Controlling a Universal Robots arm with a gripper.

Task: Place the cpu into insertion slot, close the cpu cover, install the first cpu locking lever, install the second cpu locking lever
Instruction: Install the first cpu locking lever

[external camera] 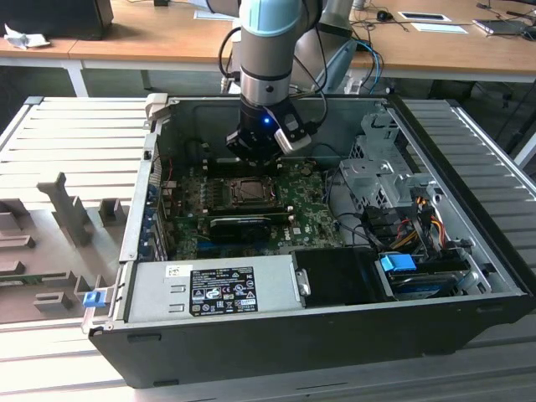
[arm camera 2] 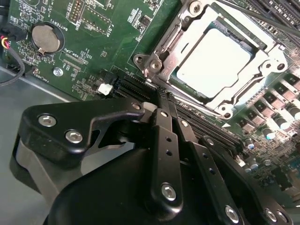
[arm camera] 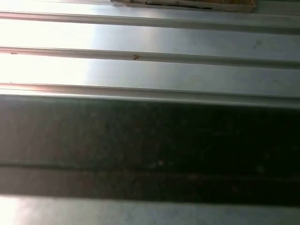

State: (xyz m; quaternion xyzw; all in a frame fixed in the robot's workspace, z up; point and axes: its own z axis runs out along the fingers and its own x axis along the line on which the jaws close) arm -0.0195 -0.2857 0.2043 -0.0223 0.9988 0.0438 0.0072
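The arm stands down inside the open computer case [external camera: 335,335], which lies on its side on the ribbed grey surface [external camera: 75,142]. Its pincer [arm camera 2: 161,96] hangs low over the green motherboard [arm camera 2: 93,51], just beside the socket, at the edge toward the case's back wall. In the second wrist view the two black fingers [arm camera 2: 164,140] are pressed together with no gap between them, and nothing is held.

The cpu [arm camera 2: 213,61] already sits in the socket, its silver-grey top showing flat through the big square window of the cpu cover [arm camera 2: 171,47]. That metal frame lies down over the chip, closed. A thin locking lever [arm camera 2: 253,16] runs along the far side of the socket; whether it is latched I cannot tell.

A round coin battery [arm camera 2: 45,37] sits on the board, well apart from the socket. In the exterior view a long black card [external camera: 243,224] lies just in front of the socket [external camera: 249,191], and the power supply [external camera: 209,289] fills the near edge of the case.
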